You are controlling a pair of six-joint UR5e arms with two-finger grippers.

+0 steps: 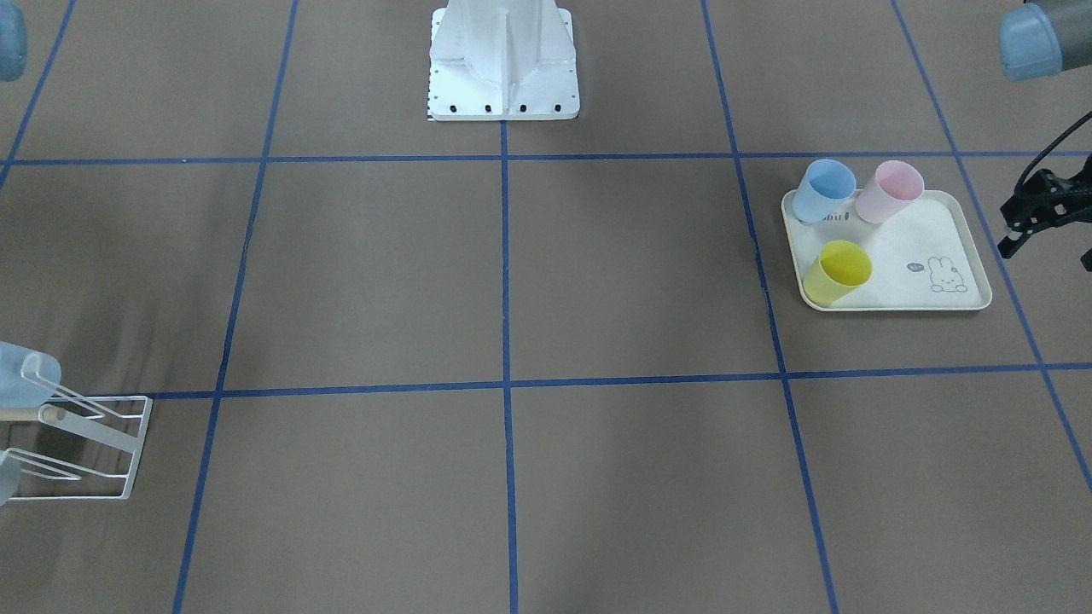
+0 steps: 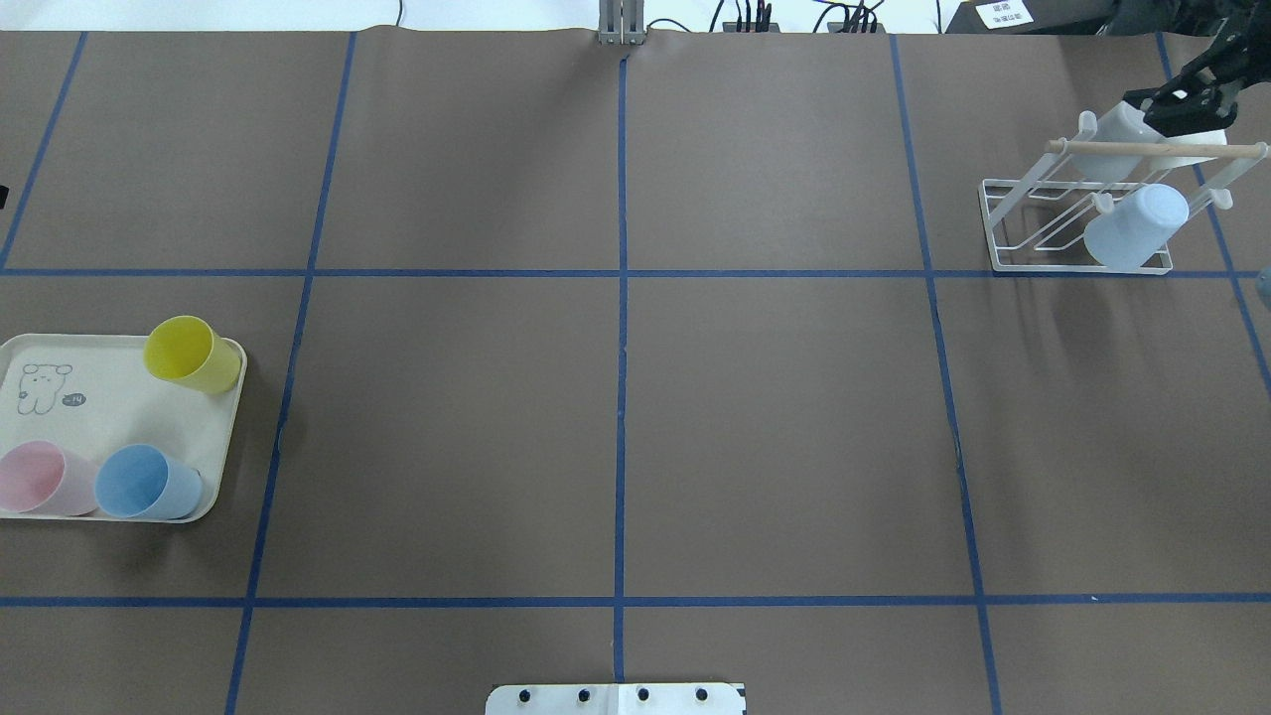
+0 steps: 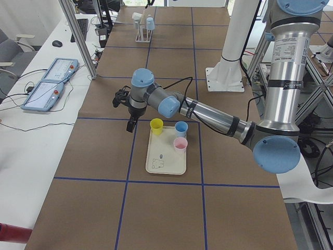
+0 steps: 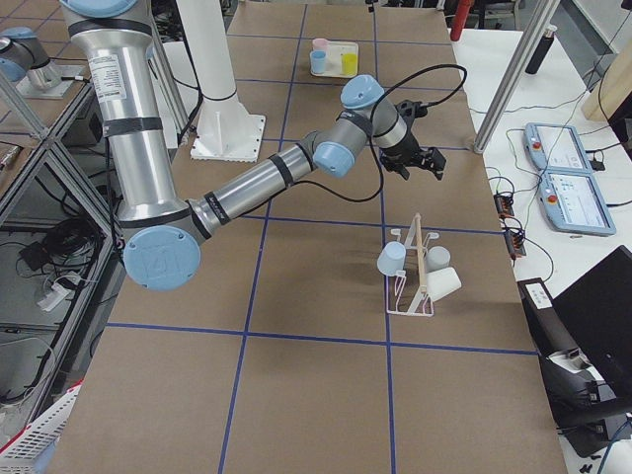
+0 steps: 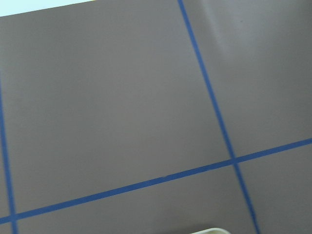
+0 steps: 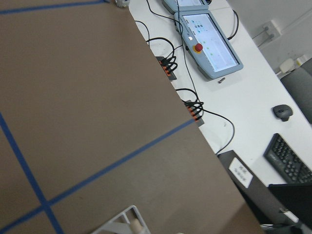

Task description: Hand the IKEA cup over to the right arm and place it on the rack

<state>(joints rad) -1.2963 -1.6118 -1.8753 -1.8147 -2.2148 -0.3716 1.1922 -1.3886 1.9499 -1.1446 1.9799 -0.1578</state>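
The right arm [image 4: 247, 188] reaches out along the worktop [image 2: 616, 427], and the right tool [image 4: 421, 170] hangs in the air short of the rack [image 2: 1003, 233]. Its fingers are spread, with nothing between them. In the overhead view the tool overlaps the rack's far end, but the side view shows it apart from the rack.

The white wire rack stands near the worktop's far right corner, with a wooden dowel [image 2: 1152, 149] across its top. The overhead view shows 3 cups on it. A pale blue cup [image 2: 1137, 228] sits tilted over a prong with its base up. 2 whitish cups sit behind the dowel, partly hidden by the tool.

On the other side, a cream tray [image 2: 119, 417] with a rabbit print carries 3 cups, all upright with their mouths up. The yellow cup [image 2: 191, 355] stands at 1 corner. The blue cup [image 2: 146, 483] and the pink cup [image 2: 40, 480] stand just beside each other along the tray's near edge.

The left tool [image 1: 1036, 220] hangs near the tray's outer side, fingers spread and holding nothing.

The left wrist camera shows brown worktop, blue tape lines [image 5: 214, 117] and a sliver of the tray's rim. The right wrist camera shows a corner of the rack, the worktop's edge and a pendant [image 6: 209, 41] with a red button on the white desk beyond.
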